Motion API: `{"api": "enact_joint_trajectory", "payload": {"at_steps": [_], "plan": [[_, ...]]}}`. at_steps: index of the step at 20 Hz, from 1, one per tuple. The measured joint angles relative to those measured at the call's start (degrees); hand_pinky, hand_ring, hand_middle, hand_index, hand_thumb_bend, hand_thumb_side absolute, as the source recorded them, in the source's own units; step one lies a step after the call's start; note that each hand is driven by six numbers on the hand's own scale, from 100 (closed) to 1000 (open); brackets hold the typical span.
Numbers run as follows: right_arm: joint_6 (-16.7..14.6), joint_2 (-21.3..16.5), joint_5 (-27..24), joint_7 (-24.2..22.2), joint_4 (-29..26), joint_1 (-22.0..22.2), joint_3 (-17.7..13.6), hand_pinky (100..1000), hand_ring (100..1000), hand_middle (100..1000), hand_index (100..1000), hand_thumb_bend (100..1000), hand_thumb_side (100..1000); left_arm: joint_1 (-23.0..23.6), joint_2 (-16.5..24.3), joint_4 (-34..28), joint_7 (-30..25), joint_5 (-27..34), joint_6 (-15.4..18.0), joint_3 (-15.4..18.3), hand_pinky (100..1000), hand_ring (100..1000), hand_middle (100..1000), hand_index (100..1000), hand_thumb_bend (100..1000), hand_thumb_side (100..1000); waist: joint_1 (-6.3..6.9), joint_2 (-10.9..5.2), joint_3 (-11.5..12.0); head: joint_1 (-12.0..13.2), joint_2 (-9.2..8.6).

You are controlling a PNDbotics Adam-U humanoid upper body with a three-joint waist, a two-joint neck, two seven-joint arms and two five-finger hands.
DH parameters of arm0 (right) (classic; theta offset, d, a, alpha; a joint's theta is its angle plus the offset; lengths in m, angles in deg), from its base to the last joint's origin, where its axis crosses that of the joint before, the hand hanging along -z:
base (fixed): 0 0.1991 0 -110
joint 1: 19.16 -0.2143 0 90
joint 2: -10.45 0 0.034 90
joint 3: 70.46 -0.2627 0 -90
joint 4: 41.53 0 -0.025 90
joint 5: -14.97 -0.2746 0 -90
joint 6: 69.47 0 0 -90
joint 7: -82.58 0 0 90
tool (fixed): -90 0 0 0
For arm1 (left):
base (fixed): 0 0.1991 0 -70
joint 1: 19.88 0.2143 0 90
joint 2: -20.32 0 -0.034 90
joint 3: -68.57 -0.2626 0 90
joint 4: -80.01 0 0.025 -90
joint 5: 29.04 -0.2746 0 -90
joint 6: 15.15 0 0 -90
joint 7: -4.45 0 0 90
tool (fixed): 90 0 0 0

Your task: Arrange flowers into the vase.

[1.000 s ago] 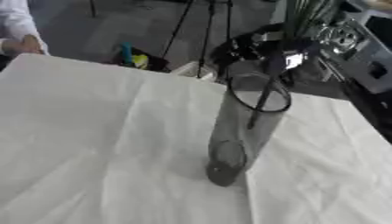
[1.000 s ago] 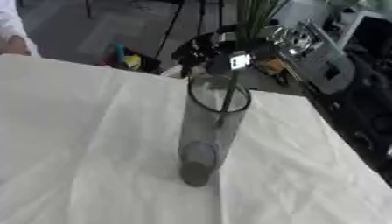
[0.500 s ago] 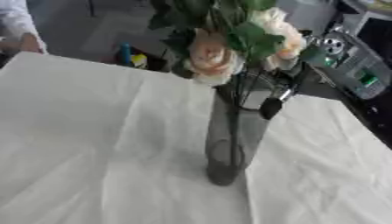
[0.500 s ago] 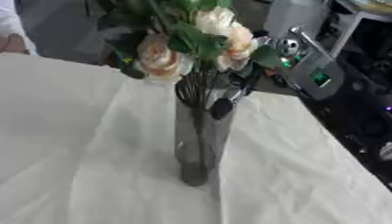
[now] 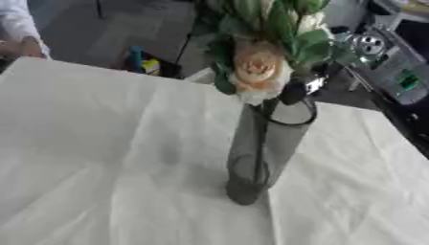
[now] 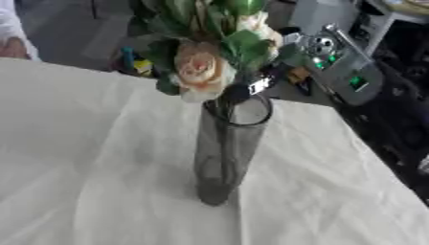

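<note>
A tall grey glass vase (image 5: 264, 148) stood upright on the white-covered table (image 5: 100, 158). A bunch of flowers (image 5: 260, 67) sat at its mouth, stems inside. The right robot hand (image 5: 314, 83) was just behind the rim; whether it gripped the stems could not be told.

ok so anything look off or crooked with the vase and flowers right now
Nothing spilled or damaged. The vase stands upright on the white cloth. The flowers bunch at its rim, leaning to the left, with the robot's hand beside them.
</note>
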Motion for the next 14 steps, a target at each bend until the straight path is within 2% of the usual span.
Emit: {"api": "enact_joint_trajectory", "payload": {"at_steps": [9,13,14], "plan": [[0.0,0.0,-0.2,0.0,-0.1,0.2,-0.3,1000,1000,640,914,861,733,0.0,0.0,0.0,-0.3,0.0,-0.3,0.0,526,675,696,885,100,1000,0.00,0.00,-0.1,0.0,0.00],[-0.3,-0.5,-0.2,0.1,-0.4,0.3,-0.3,1000,1000,670,940,893,665,0.0,0.0,0.0,-0.4,0.0,-0.4,0.0,526,676,697,885,100,1000,0.00,0.00,-0.2,0.0,0.00],[-0.5,-0.7,-0.1,0.1,-0.5,0.5,-0.3,1000,1000,683,950,921,605,0.0,0.0,0.0,-0.4,0.0,-0.4,0.0,527,676,697,885,100,1000,0.00,0.00,-0.2,0.0,0.00]]}}
